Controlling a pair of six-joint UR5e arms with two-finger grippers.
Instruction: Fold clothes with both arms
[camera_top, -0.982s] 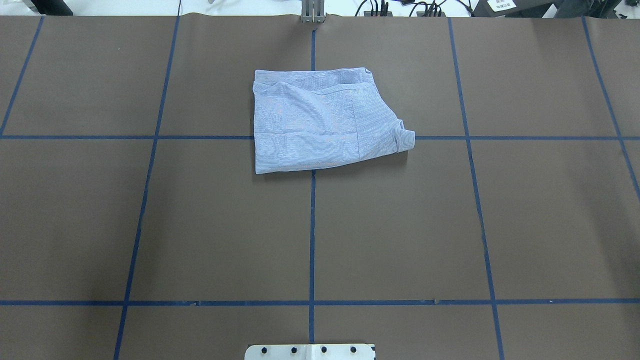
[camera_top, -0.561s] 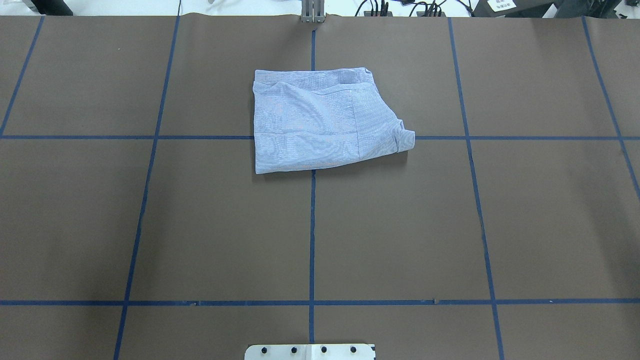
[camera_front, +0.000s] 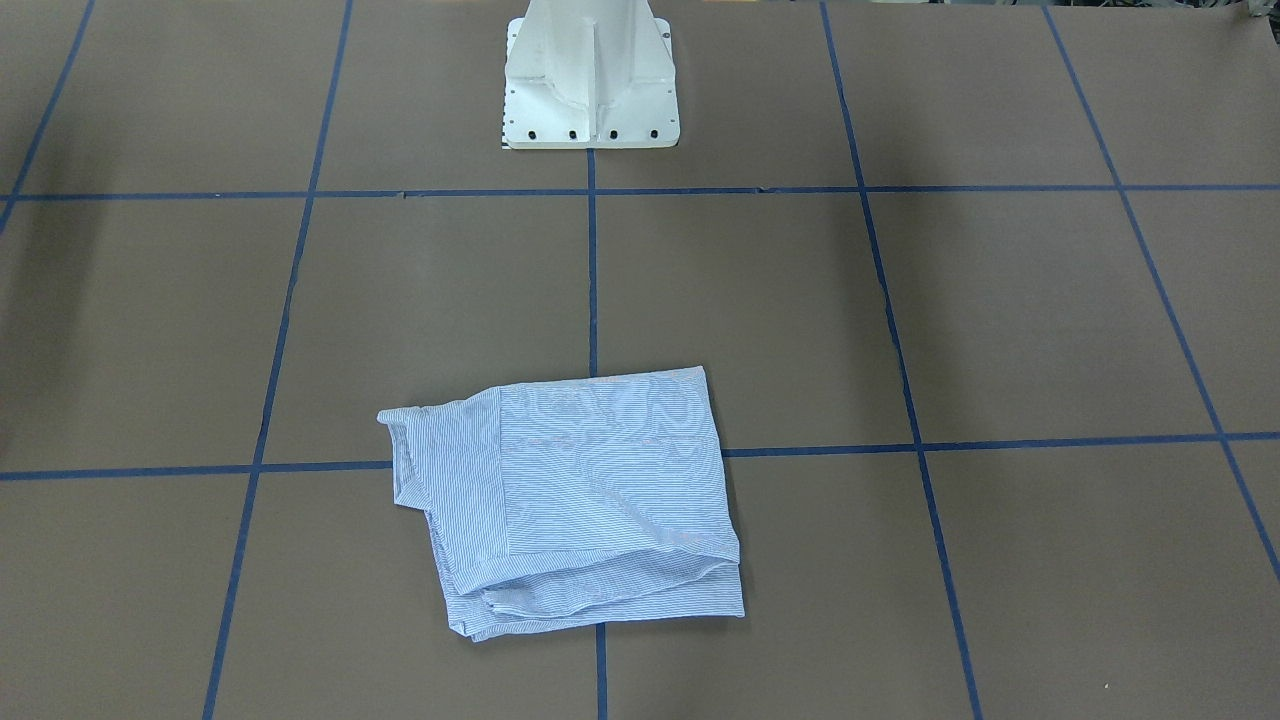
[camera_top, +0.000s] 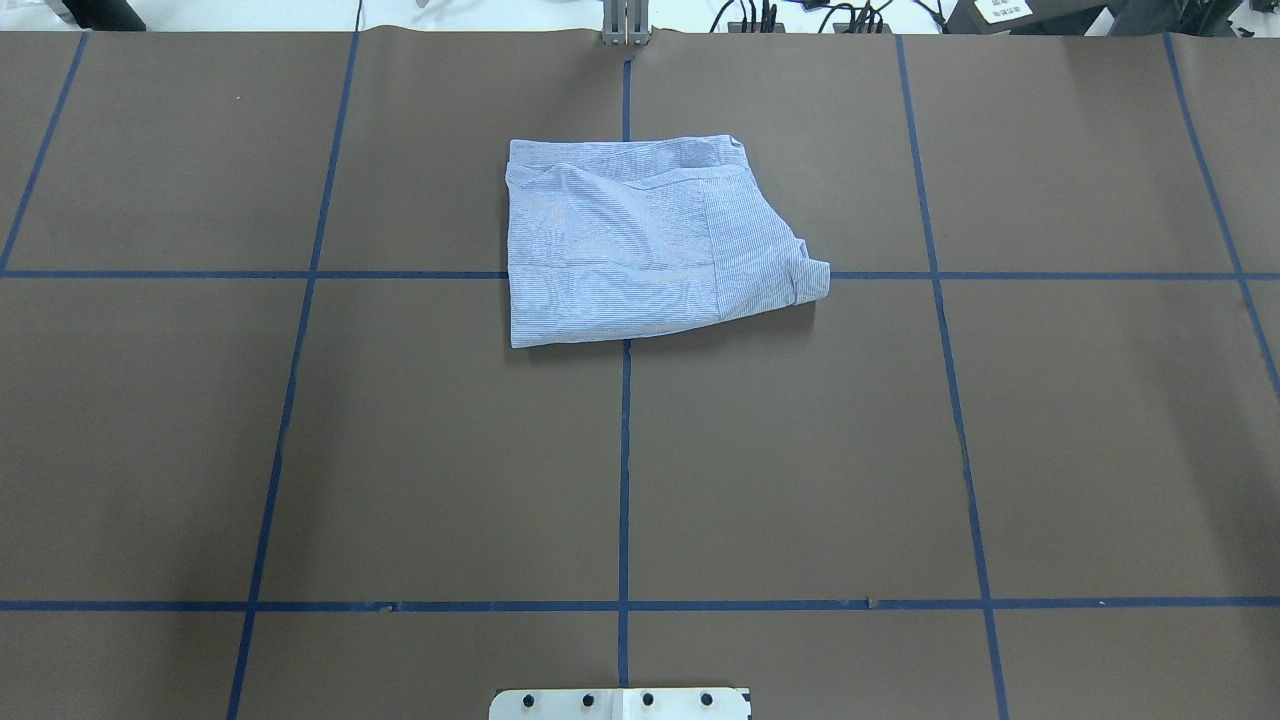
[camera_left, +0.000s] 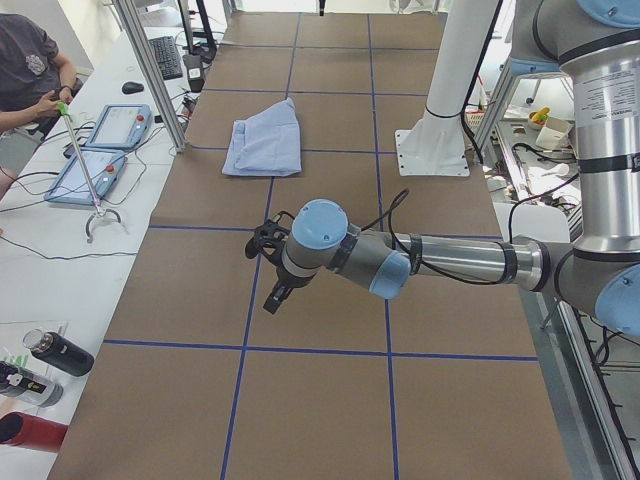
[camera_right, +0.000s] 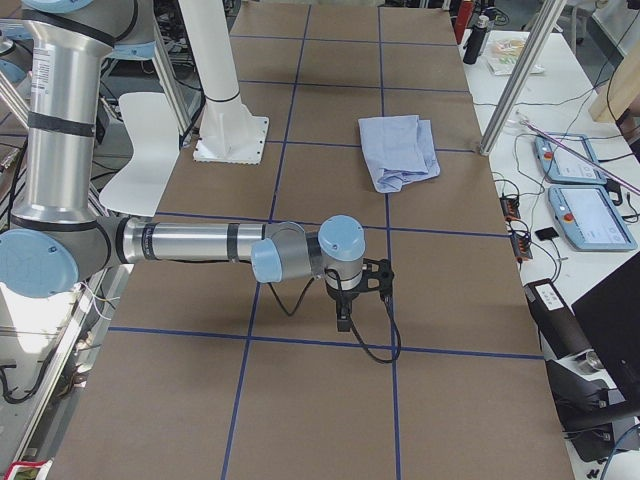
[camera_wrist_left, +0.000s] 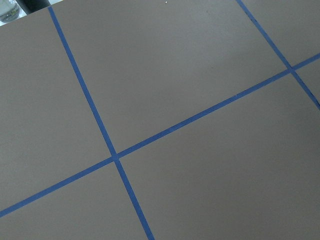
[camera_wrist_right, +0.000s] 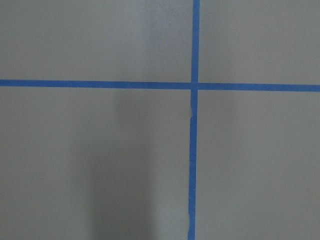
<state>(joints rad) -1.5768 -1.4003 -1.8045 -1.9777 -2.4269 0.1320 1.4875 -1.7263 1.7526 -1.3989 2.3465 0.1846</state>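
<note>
2 claws, left gripper and right gripper, hover far from the folded striped shirt at 12 o'clock; their opening I cannot tell. Folding looks finished; next, perhaps a tidying tuck.

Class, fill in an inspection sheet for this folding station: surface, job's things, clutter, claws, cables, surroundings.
Surface: brown paper-covered table with blue tape grid.
Job's things: light blue-and-white striped cloth shirt, folded, lying over a tape crossing, touched by neither claw.
Clutter: nothing seen.
Claws: black left claw and black right claw hang over bare table; open or shut cannot be told.
Cables: black cable loops beneath the right claw.
Surroundings: white metal pedestal base; seated person at a side bench; blue-framed control tablets.
</note>
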